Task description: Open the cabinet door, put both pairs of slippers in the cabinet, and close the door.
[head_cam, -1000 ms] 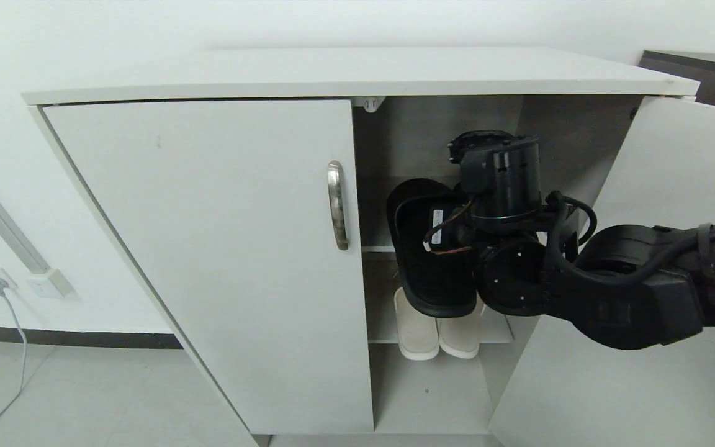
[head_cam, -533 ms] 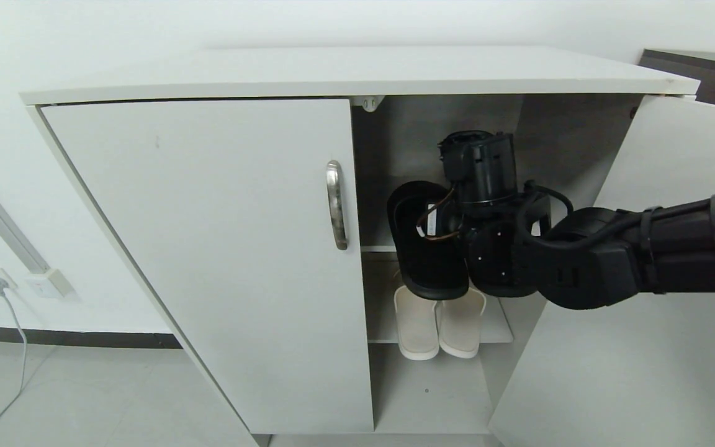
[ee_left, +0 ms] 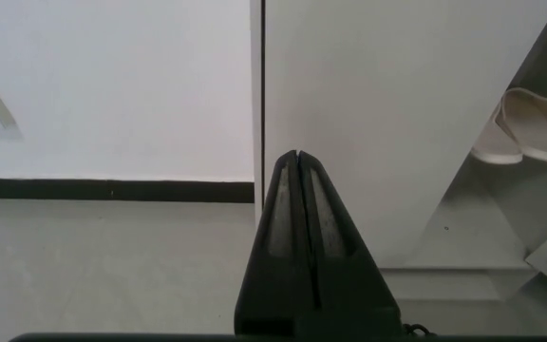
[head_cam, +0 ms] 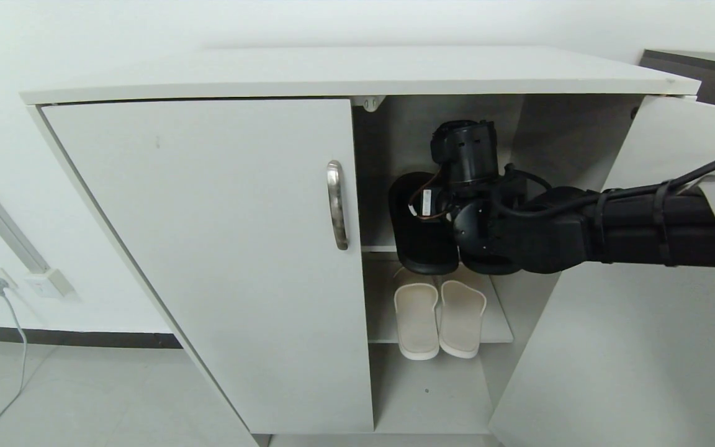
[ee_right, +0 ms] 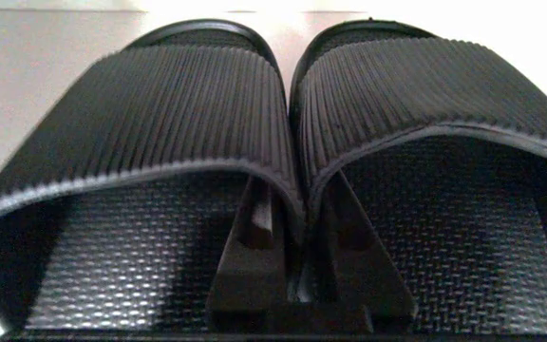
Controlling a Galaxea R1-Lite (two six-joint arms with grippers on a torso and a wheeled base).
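Left gripper (ee_left: 297,190): jaws clenched on nothing, held low before the closed left door (head_cam: 208,248). Right door (head_cam: 643,323) stands open. White slippers (head_cam: 437,316) lie side by side at the front of the lower shelf. Above them, right gripper (ee_right: 292,214) grasps the black slippers (head_cam: 422,242) by their adjoining straps, at upper-shelf level inside the cabinet (head_cam: 357,71)
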